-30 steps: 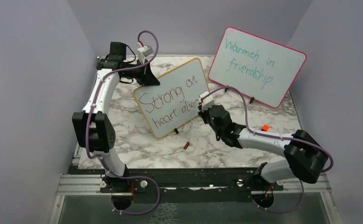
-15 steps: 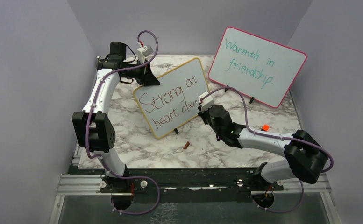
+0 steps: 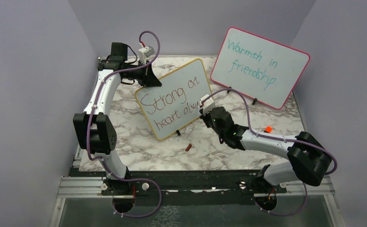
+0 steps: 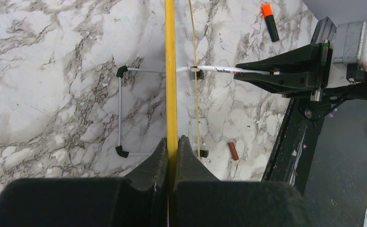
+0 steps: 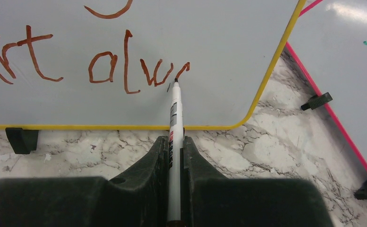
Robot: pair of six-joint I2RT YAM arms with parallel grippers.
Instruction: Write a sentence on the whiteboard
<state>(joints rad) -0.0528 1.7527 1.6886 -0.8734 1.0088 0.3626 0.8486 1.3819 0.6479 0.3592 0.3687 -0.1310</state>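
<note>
— Fingers (image 5: 149,163) of our right gripper (image 5: 174,140) come first, being nearest. How do we read them?

— Drawn in narrow, pinching the marker (image 5: 174,111) by its white barrel, with nothing else between them. (What looks like its brown cap (image 3: 188,147) lies loose on the marble table (image 3: 139,146), a little nearer than the board's near edge.)

— And the tip?

— It is at the face of the whiteboard (image 5: 228,42), low on the right side, at the foot of a short fresh stroke just right of the "w". We cannot tell how firmly it presses.

— So where do we stand with the sentence (image 3: 171,100)?

— "Strong at heart alw" is down in red-brown, on two lines. We judge most of it done. The last word wants finishing, probably into "always", and there is bare board to its right for that.

— Farther back, our left gripper (image 4: 173,141)?

— It is at the board's far left corner. Its fingers (image 4: 153,158) are closed tight on the thin yellow frame, which we take as steadying the board. The board stands tilted on its black feet about the middle of the table.

— Anything beyond?

— Only the pink-framed board (image 3: 259,66) with teal writing, far right and apart from ours.
</note>
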